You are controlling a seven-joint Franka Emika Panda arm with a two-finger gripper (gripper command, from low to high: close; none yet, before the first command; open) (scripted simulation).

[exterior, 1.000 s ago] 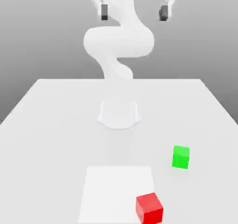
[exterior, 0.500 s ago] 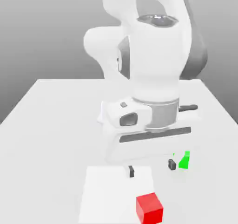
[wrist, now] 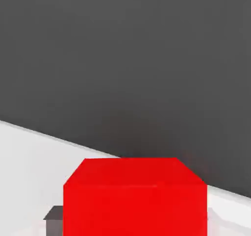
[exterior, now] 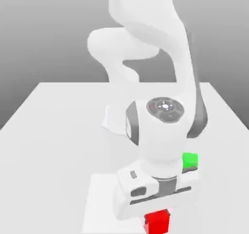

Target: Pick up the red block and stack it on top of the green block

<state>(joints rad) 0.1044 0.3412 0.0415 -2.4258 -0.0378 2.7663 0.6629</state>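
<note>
1. Showing plain, matte, bright red faces, the red block (exterior: 156, 222) is seen as a small cube on the white table (exterior: 48, 131), at six o'clock from the arm's base.
2. The gripper (exterior: 158, 217) is lowered over it, its jaws closed on the red block.
3. The green block (exterior: 190, 160), partly hidden by the arm, is found at about one o'clock from the red block.

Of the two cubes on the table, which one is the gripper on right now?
The red block, at the exterior view's near edge, directly under the lowered hand and close up in the hand view. The green block sits apart, farther back toward the exterior view's right.
</note>
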